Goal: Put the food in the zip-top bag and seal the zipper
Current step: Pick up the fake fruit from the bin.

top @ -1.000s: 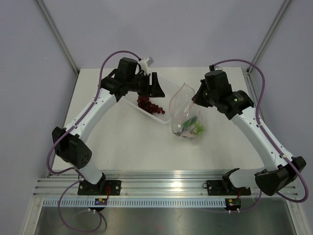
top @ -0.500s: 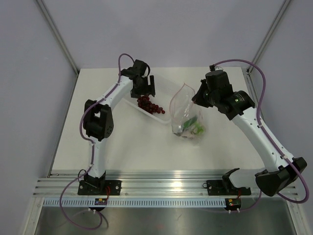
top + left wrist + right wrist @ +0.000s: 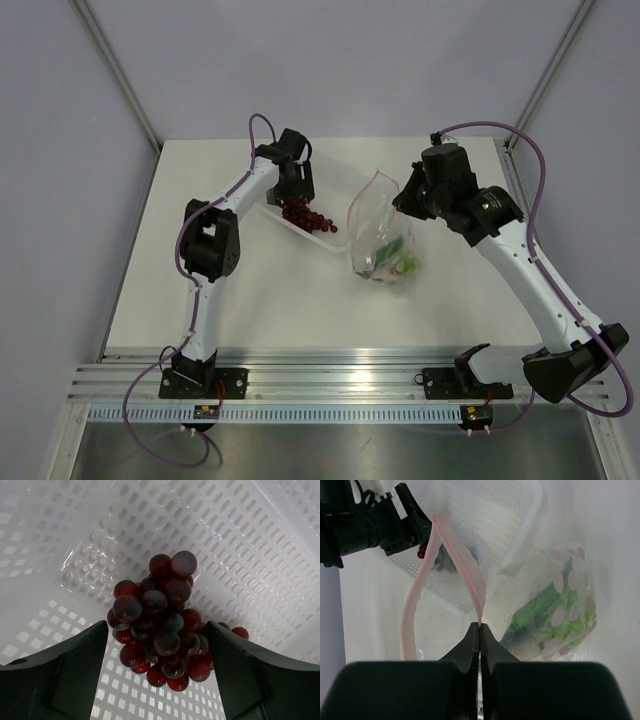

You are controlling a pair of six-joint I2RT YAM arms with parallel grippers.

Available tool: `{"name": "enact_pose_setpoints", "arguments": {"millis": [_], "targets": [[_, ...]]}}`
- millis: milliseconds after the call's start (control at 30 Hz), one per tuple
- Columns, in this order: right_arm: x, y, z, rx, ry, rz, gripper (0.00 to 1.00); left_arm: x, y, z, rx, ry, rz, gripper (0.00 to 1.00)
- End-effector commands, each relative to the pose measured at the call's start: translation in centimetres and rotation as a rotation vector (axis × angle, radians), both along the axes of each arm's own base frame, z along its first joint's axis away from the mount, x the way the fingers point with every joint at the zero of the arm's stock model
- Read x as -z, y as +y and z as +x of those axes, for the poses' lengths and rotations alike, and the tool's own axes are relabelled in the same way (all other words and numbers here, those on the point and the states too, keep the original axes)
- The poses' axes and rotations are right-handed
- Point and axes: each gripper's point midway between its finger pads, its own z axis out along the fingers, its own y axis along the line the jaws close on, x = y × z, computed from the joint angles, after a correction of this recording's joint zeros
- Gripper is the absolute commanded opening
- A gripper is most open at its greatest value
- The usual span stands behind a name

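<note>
The dark red grape bunch [image 3: 308,214] lies in the white perforated tray [image 3: 338,186]. My left gripper [image 3: 298,188] hangs over it, open; in the left wrist view the grapes [image 3: 160,625] sit between its two black fingers [image 3: 65,675], which stand apart from them on both sides. The clear zip-top bag [image 3: 378,215] stands open right of the tray. My right gripper [image 3: 480,625] is shut on its pink zipper strip [image 3: 445,555] and holds the mouth up. The green lettuce and chili [image 3: 545,605] and the grey fish [image 3: 520,640] lie inside the bag.
The tray's rim [image 3: 530,510] lies right behind the bag's mouth. My left gripper also shows in the right wrist view [image 3: 395,520], at the upper left. Grey walls and metal posts close the table's far side.
My left arm has folded its elbow inward and its gripper has settled over the grapes in the tray. My right gripper and the bag have not moved.
</note>
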Motion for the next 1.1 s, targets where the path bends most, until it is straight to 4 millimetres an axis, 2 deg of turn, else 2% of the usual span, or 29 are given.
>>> {"name": "enact_pose_setpoints", "arguments": {"millis": [0,167,300,333,400,433,567,600,667,700,767,800,833,900,933,1000,1033,1067], "targets": [[-1.8,0.2,-0.2,-0.002,-0.046,0.044,0.00,1.4,-1.1,0.7,-0.006,0.007,0.000,0.79],[-2.1,-0.2,-0.7,0.007,-0.050,0.043,0.00,2.7,-2.3,0.3,0.003,0.033,-0.014,0.73],[-2.2,-0.5,-0.8,0.013,-0.054,0.043,0.00,2.2,-3.1,0.7,0.018,0.016,-0.036,0.63],[-2.2,-0.5,-0.9,0.014,-0.052,0.040,0.00,1.6,-3.4,0.8,0.028,0.004,-0.046,0.54],[-2.2,-0.6,-1.0,0.016,-0.052,0.041,0.00,0.2,-3.7,1.2,0.041,-0.029,-0.060,0.44],[-2.2,-0.6,-1.1,0.015,-0.053,0.040,0.00,-0.5,-3.8,1.3,0.045,-0.045,-0.068,0.32],[-2.5,-0.8,-1.2,0.018,-0.060,0.042,0.00,-5.3,-4.2,1.8,0.062,-0.151,-0.118,0.13],[-2.6,-0.8,-1.2,0.020,-0.062,0.041,0.00,-7.7,-4.3,2.0,0.067,-0.204,-0.145,0.12],[-2.6,-0.8,-1.3,0.019,-0.062,0.041,0.00,-9.7,-4.6,1.8,0.085,-0.247,-0.172,0.06],[-2.7,-0.9,-1.3,0.022,-0.064,0.041,0.00,-12.4,-4.6,1.8,0.090,-0.308,-0.202,0.05],[-2.6,-0.9,-1.3,0.022,-0.064,0.041,0.00,-14.7,-4.9,1.4,0.112,-0.354,-0.234,0.00],[-2.6,-0.9,-1.3,0.023,-0.064,0.042,0.00,-15.7,-4.9,1.4,0.116,-0.383,-0.249,0.00],[-2.6,-0.9,-1.3,0.021,-0.063,0.043,0.00,-18.0,-4.7,0.8,0.123,-0.426,-0.268,0.00],[-2.5,-0.8,-1.5,0.017,-0.059,0.045,0.00,-20.3,-5.0,0.3,0.150,-0.468,-0.304,0.00],[-2.5,-0.8,-1.4,0.018,-0.061,0.048,0.00,-22.5,-5.0,-0.6,0.174,-0.509,-0.332,0.00],[-2.2,-0.7,-1.4,0.016,-0.055,0.049,0.00,-25.2,-5.2,-1.4,0.202,-0.576,-0.370,0.00],[-2.2,-0.7,-1.4,0.015,-0.054,0.052,0.00,-25.6,-5.4,-2.0,0.225,-0.583,-0.392,0.00],[-2.1,-0.6,-1.3,0.014,-0.053,0.054,0.00,-28.3,-5.1,-3.4,0.242,-0.639,-0.423,0.00]]}}
